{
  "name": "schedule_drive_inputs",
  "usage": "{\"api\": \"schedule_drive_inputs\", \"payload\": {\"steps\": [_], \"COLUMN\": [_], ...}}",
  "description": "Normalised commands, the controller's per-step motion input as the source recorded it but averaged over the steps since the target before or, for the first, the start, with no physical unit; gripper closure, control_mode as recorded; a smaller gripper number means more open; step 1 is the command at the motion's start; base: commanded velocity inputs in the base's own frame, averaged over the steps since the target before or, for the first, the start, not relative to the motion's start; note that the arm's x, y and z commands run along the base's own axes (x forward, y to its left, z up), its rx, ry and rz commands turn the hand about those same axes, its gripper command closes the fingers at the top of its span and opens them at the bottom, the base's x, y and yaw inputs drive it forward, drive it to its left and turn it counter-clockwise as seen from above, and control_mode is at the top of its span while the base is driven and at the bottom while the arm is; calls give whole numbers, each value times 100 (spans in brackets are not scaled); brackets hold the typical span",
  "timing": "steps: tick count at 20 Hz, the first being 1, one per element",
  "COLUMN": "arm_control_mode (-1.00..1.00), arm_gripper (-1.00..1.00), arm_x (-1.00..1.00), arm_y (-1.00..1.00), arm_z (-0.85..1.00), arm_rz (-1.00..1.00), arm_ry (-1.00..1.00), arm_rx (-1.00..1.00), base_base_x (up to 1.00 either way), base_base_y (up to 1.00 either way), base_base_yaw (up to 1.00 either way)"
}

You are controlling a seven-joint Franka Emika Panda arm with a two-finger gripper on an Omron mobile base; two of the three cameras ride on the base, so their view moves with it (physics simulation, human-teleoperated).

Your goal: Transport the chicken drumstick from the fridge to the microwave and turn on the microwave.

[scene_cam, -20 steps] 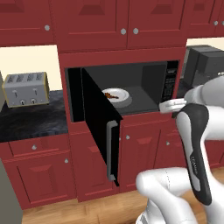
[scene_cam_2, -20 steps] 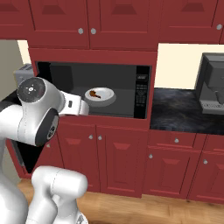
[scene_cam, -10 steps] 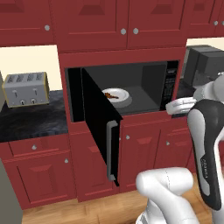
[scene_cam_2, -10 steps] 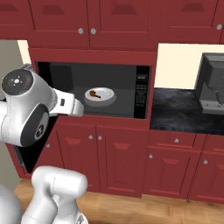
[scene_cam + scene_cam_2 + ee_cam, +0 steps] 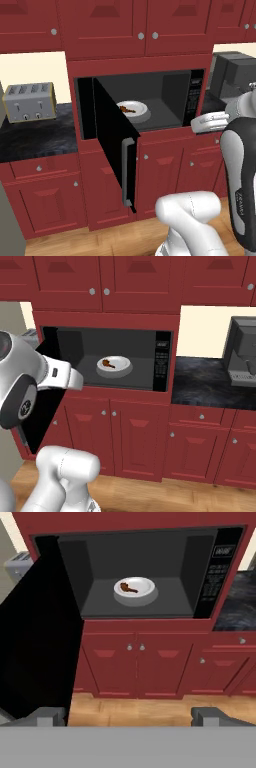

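The microwave [image 5: 195, 95] [image 5: 162, 358] [image 5: 220, 567] stands open, its black door [image 5: 112, 140] [image 5: 35, 642] swung out to the left. Inside, the small brown chicken drumstick [image 5: 131, 109] [image 5: 107, 362] [image 5: 130, 588] lies on a white plate [image 5: 144, 113] [image 5: 123, 367] [image 5: 148, 587]. My gripper [image 5: 130, 717] is open and holds nothing. It hangs well back from the microwave and faces its cavity, in front of the lower cabinets. A strip of the grey fridge [image 5: 6, 225] shows at the far left.
A silver toaster [image 5: 29, 101] sits on the dark counter [image 5: 35, 135] left of the microwave. A grey coffee machine [image 5: 235, 72] [image 5: 245, 351] stands on the counter [image 5: 210, 381] to the right. Red cabinets run above and below. The open door juts into the room.
My arm has pulled back from the microwave, drifting outward in both base views. The jaws stayed open. The drumstick, plate and door have not moved.
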Motion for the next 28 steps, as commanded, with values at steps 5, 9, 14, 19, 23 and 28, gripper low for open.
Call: {"api": "schedule_drive_inputs", "payload": {"steps": [5, 9, 14, 19, 23, 28], "arm_control_mode": [-100, -100, -100, -100, -100, -100], "arm_gripper": [-100, -100, -100, -100, -100, -100], "arm_x": [-26, -27, -27, -20, -17, -23], "arm_y": [9, 16, 16, 18, 23, 15], "arm_z": [30, 18, 23, 22, 15, 26], "arm_rz": [0, 0, 0, 0, 0, 0], "arm_ry": [3, 3, 2, 2, 1, 0], "arm_rx": [0, 0, 0, 0, 0, 0], "base_base_x": [0, 0, 0, 0, 0, 0], "base_base_y": [0, 0, 0, 0, 0, 0], "base_base_yaw": [0, 0, 0, 0, 0, 0]}}
